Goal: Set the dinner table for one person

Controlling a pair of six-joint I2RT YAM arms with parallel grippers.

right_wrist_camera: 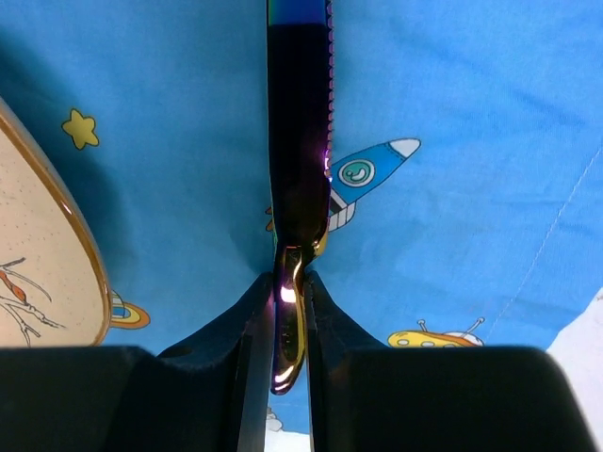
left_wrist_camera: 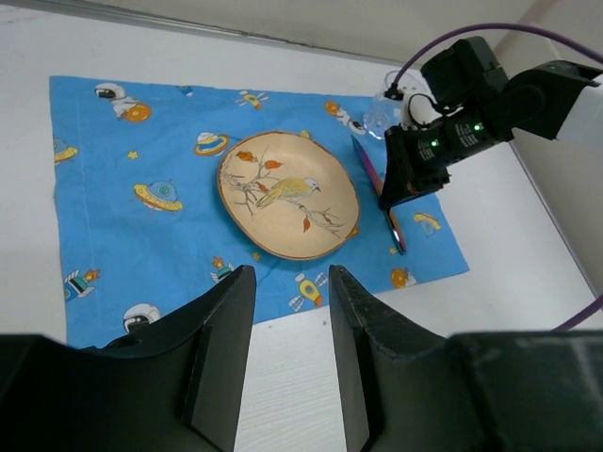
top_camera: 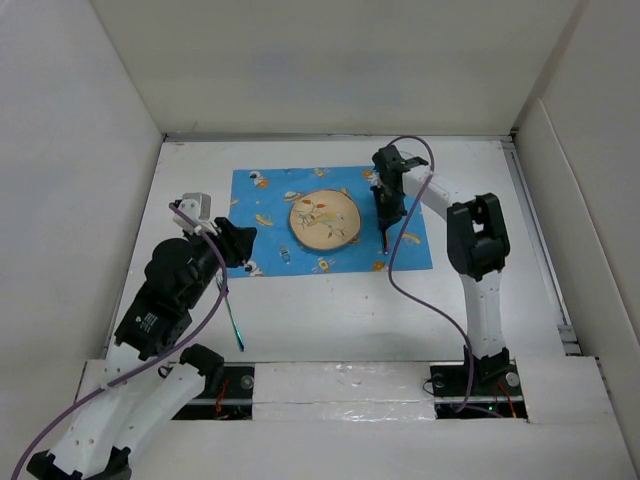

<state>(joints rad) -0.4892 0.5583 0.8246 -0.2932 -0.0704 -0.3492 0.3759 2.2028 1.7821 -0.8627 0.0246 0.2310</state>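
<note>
White dinner table (top_camera: pixel 340 320) fills the near ground. On it, just ahead of the left arm's base, lies a slim iridescent utensil (top_camera: pixel 234 320), too thin to tell its kind. Beyond it the left gripper (left_wrist_camera: pixel 289 281) hangs by the near left corner of a blue astronaut-print mat (top_camera: pixel 265 195). Its jaws are parted with nothing between them, and cloth and bare tabletop show through the gap. At the middle of the mat sits a round tan plate (top_camera: pixel 325 220) painted with a bird on a branch. Just right of the plate, the right gripper (right_wrist_camera: pixel 287 287) is clamped on an iridescent serrated knife (right_wrist_camera: pixel 300 141). The knife runs front to back over the mat beside the plate's rim, apart from it. Whether it rests on the cloth cannot be told.
</note>
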